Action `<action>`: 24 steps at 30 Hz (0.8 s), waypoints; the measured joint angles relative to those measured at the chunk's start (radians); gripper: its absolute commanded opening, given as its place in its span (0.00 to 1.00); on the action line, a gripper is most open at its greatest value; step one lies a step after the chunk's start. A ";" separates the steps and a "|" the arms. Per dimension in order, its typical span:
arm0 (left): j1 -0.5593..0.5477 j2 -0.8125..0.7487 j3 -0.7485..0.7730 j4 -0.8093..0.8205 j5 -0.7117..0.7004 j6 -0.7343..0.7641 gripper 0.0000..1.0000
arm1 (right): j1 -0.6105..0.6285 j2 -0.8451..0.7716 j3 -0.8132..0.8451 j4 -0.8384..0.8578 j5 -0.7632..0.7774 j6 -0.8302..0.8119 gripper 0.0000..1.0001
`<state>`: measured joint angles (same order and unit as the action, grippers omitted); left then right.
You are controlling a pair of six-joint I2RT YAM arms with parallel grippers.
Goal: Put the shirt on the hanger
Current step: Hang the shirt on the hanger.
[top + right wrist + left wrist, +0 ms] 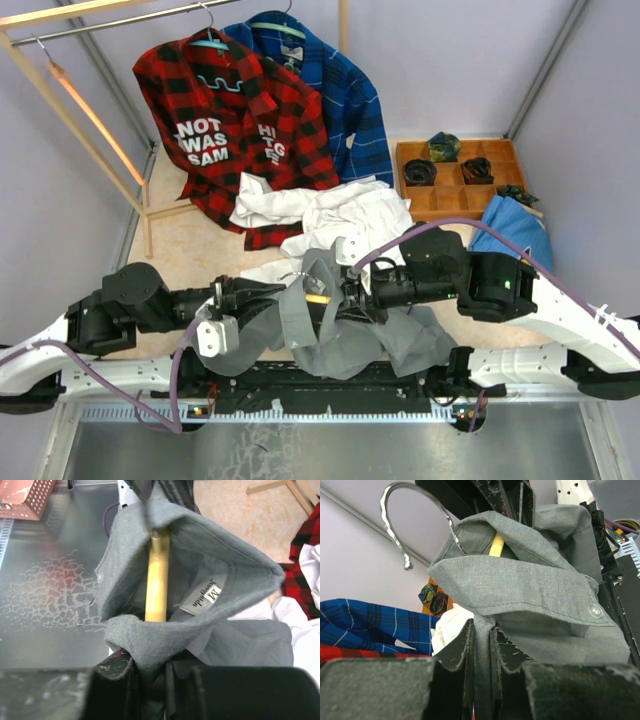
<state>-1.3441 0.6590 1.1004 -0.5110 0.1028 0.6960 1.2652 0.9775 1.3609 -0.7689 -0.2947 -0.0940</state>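
Observation:
The grey shirt [345,335] hangs between my two grippers at the near middle of the table. The pale yellow hanger [157,575] is inside its collar, and a short bit shows in the top view [318,298]. Its silver hook [407,515] sticks out above the collar [520,587]. My left gripper [482,632] is shut on a fold of the grey shirt below the collar; in the top view it [278,298] comes from the left. My right gripper [150,665] is shut on the collar's edge, next to the shirt's label [206,596], and comes from the right [338,295].
A white shirt [335,212] lies behind the grippers. A red-black plaid shirt [235,115] and a blue plaid shirt [335,90] hang on the wooden rack [70,105]. A wooden compartment tray [460,190] and a blue cloth [515,230] are at the right.

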 measured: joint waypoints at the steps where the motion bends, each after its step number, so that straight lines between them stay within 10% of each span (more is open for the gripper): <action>1: 0.000 0.000 0.000 0.000 -0.001 -0.001 0.11 | -0.003 0.000 0.000 0.000 0.010 0.004 0.00; 8: 0.000 -0.031 -0.011 0.015 -0.053 -0.026 0.46 | 0.003 -0.023 -0.016 0.000 0.063 -0.011 0.00; 24: 0.000 -0.288 -0.114 -0.002 -0.306 -0.113 0.56 | 0.003 -0.203 -0.020 -0.124 0.199 -0.029 0.00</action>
<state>-1.3441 0.3710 0.9859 -0.5125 -0.2028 0.5827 1.2678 0.7742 1.3411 -0.8925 -0.0956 -0.1234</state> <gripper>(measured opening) 0.555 0.170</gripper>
